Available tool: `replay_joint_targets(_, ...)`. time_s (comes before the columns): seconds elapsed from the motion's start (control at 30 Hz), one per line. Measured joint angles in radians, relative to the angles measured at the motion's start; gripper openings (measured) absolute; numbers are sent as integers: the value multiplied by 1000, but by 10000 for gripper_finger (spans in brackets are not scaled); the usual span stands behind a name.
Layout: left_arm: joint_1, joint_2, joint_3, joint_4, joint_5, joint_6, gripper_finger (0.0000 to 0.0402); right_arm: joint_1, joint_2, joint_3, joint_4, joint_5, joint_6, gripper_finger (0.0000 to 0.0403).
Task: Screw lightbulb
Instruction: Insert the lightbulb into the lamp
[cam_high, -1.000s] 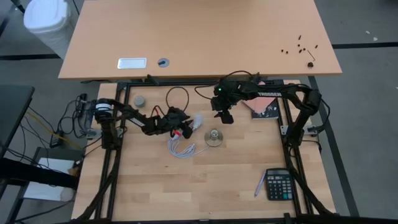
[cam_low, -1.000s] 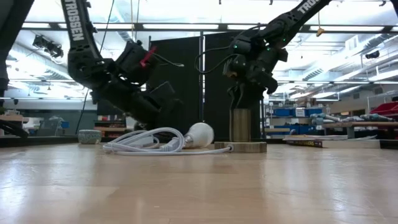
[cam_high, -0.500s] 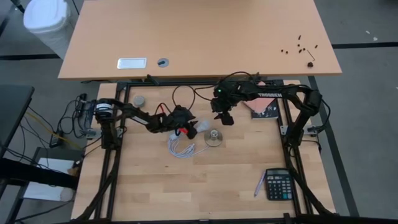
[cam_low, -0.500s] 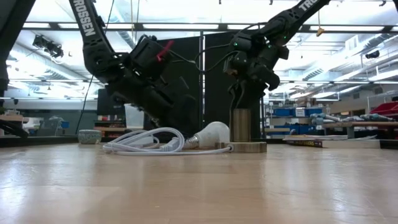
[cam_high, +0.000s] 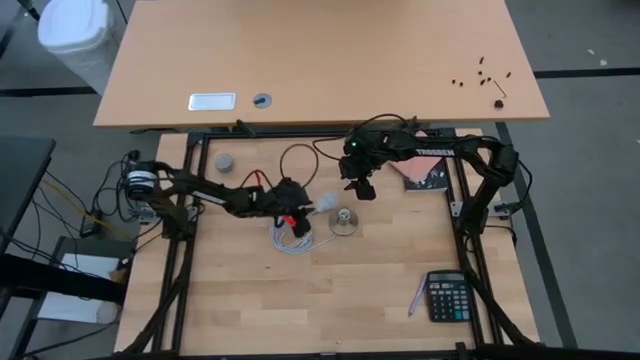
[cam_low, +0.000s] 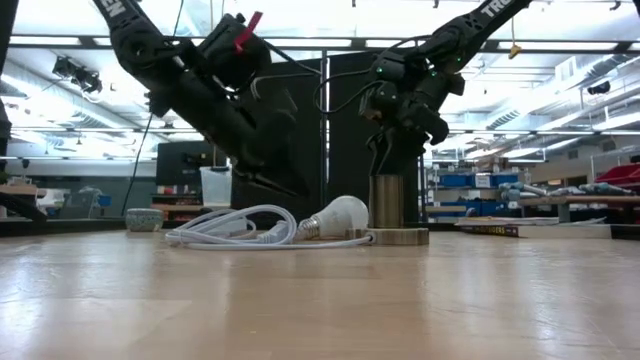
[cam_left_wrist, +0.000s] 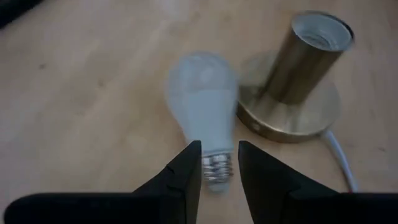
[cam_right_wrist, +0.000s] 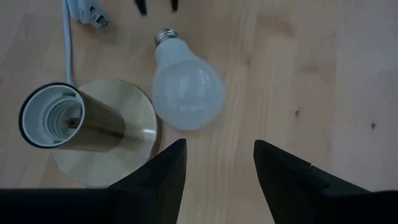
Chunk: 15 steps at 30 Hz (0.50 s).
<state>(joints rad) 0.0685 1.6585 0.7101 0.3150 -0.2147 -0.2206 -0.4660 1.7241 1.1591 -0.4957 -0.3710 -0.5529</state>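
1. High view, left side: the left gripper (cam_high: 303, 210) had been drawn back from the lightbulb (cam_high: 325, 203), its fingers (cam_left_wrist: 186, 174) apart astride the screw base, nothing held.
2. The lightbulb had been pushed across and lay on the table (cam_high: 330, 290) touching the socket (cam_high: 344, 220) base, unscrewed.
3. The right gripper (cam_high: 362, 190) was held above, parted and empty.

The white lightbulb (cam_high: 325, 203) lies on its side, silvery screw base exposed.
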Motion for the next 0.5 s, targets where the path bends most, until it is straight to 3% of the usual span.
replay_joint_targets(0.23,-38,43,-1,9,-131,-39,159,1,0,0,31,-25,0,197)
replay_joint_targets(0.5,-1,57,-1,54,-120,-52,236,2,0,0,49,-28,0,197)
